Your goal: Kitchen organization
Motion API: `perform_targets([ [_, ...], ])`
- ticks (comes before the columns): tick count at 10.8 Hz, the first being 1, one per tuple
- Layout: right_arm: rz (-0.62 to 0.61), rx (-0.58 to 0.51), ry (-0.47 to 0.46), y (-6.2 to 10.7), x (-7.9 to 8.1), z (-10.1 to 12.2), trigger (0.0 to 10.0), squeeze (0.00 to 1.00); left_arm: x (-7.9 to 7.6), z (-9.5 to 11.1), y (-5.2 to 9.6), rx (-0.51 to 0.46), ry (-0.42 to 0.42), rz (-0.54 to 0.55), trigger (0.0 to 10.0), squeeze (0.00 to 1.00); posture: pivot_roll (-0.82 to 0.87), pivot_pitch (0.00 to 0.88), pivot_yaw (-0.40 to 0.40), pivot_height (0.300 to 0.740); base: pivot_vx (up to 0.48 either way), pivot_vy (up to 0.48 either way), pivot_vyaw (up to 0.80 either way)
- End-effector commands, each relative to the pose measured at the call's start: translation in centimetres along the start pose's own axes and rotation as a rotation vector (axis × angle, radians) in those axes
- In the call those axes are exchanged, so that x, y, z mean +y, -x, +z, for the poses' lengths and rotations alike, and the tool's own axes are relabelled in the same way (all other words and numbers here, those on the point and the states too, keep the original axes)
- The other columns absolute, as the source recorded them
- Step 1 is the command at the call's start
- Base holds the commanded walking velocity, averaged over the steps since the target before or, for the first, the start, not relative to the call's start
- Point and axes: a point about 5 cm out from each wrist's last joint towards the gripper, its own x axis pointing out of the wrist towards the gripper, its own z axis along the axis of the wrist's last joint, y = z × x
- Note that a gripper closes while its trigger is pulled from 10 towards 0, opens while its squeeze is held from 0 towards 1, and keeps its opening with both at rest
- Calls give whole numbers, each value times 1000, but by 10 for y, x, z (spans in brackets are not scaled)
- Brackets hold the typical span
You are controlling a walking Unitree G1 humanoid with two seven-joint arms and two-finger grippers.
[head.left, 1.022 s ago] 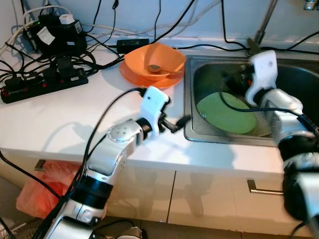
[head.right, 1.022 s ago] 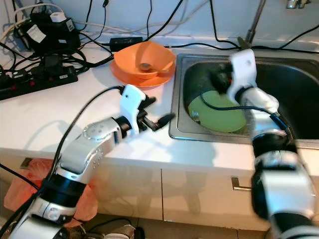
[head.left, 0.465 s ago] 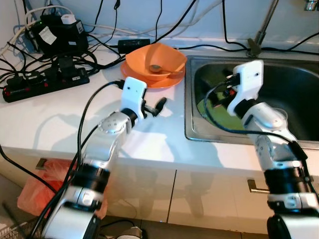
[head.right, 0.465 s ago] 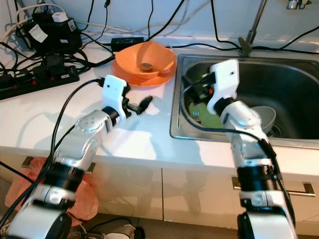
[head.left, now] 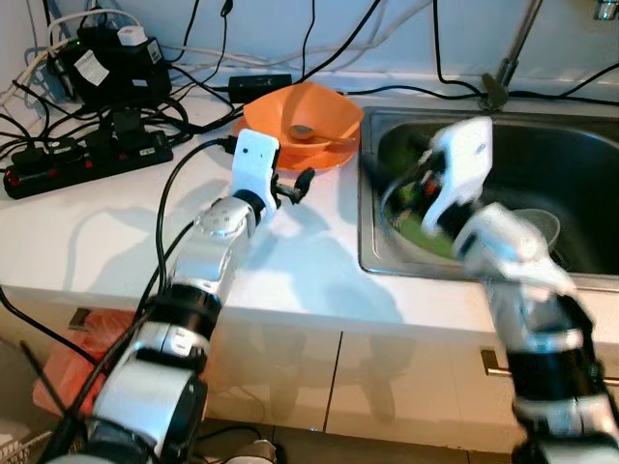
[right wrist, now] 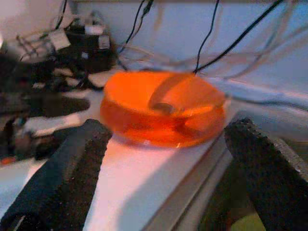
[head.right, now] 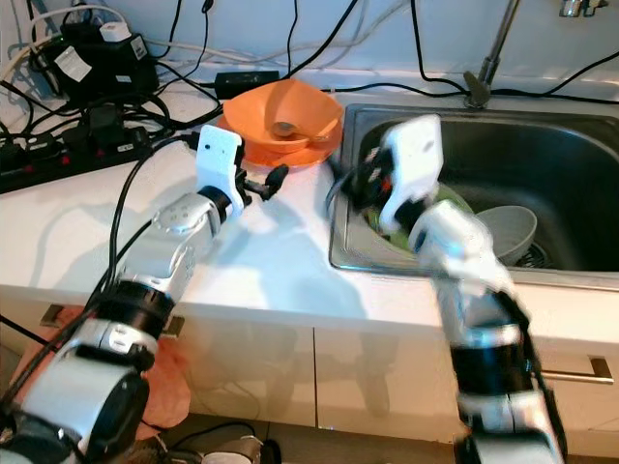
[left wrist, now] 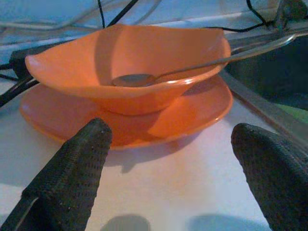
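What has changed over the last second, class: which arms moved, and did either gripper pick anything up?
The left gripper swung from the sink's edge toward the orange bowl, open. The right gripper drew from over the green plate to the sink's left rim, open. Nothing was grasped. Bowl, spoon, cables unmoved.

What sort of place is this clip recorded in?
A home kitchen, most likely: a steel sink set into a white counter with a tap behind it, an orange bowl on a plate, and cabinet fronts below.
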Motion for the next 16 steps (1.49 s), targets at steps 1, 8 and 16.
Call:
perform_targets([
  [1,27,-5,-2,2,6,4,10000,0,5,6,-2,-14,-9,17,10000,0,75,66,61,740,0,0,0],
  [8,102,128,-40,48,20,-3,10000,0,12,8,-15,12,11,11,10000,0,-64,168,29,740,0,0,0],
  [16,146,208,-73,73,28,-2,10000,0,35,16,-18,148,0,96,10000,0,-98,188,12,740,0,0,0],
])
